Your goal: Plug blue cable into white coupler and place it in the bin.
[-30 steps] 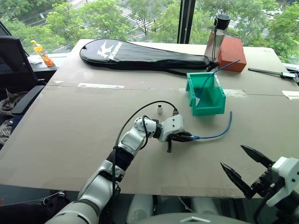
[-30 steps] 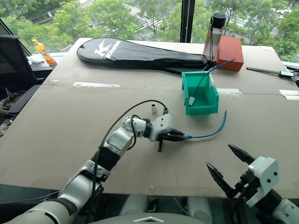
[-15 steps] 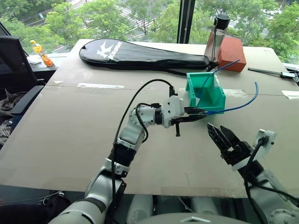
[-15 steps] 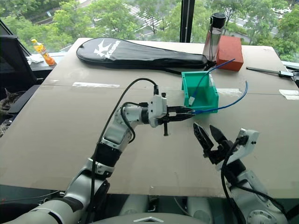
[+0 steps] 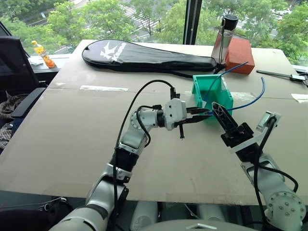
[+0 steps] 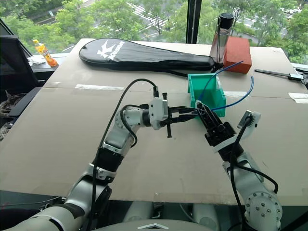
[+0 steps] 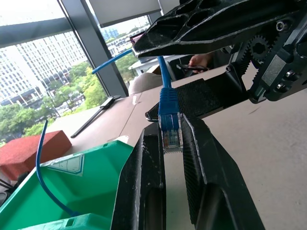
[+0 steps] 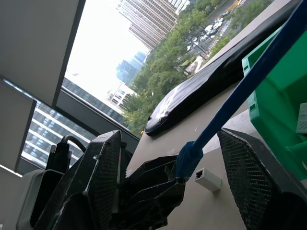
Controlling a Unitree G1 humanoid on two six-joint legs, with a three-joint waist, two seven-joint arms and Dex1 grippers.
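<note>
— So where is the blue cable (image 5: 250,101) right now?

— Up off the table (image 5: 67,130). The left gripper (image 7: 171,143) has its two fingers pressed shut on the clear plug at the cable's end, holding it level and pointing toward the robot's right. From there the cable arcs up and away past the green bin (image 5: 217,98).

— And the right gripper (image 5: 217,111)?

— It sits just beside the left one, close in front of the bin. In the right wrist view its two black fingers (image 8: 103,177) stand apart, one on each side of the cable and the left gripper's tips, with a gap to the cable on both sides. It has hold of nothing that I can see.

— The white coupler (image 8: 207,179)?

— Lying on the table, free of both grippers; the right wrist view shows it as a small white block with a dark opening, below the held plug. Its exact distance from the bin I can't judge.

— Anything in the bin?

— A second, straighter blue cable (image 5: 226,73) leans in it and sticks out over the back wall, toward a red-brown block (image 5: 239,55) and a bottle (image 5: 223,41). A black racket bag (image 5: 144,57) lies along the far side of the table.
</note>
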